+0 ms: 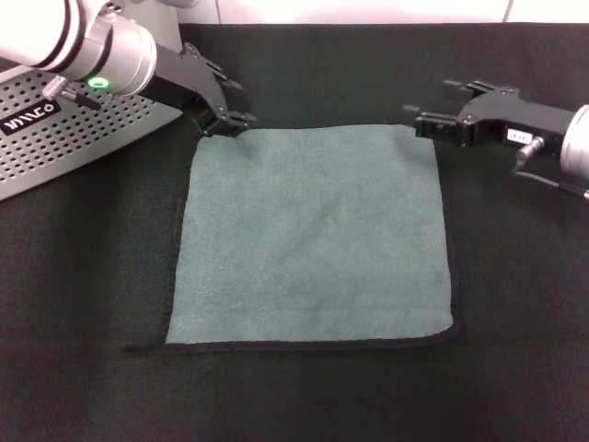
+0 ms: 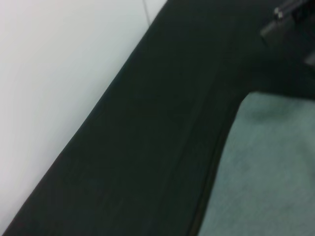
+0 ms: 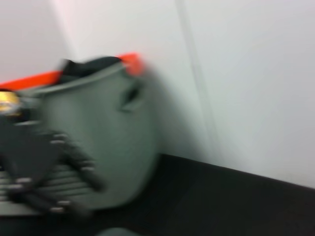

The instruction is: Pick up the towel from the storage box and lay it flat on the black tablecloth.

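Observation:
The towel (image 1: 317,244) lies spread flat, grey-green face up, on the black tablecloth (image 1: 304,396), with its dark edging showing all round. My left gripper (image 1: 232,101) is at the towel's far left corner, with its jaws apart and nothing between them. My right gripper (image 1: 438,106) is at the far right corner, also open and empty. The storage box (image 1: 64,138), light grey and perforated with a black label, stands at the far left behind my left arm. The left wrist view shows the towel's edge (image 2: 268,172) on the tablecloth (image 2: 157,147).
The right wrist view shows a grey basket (image 3: 103,142) by the white wall, with an orange edge (image 3: 132,62) and bunched black fabric (image 3: 91,65) at its top. A white wall (image 1: 368,9) runs behind the table.

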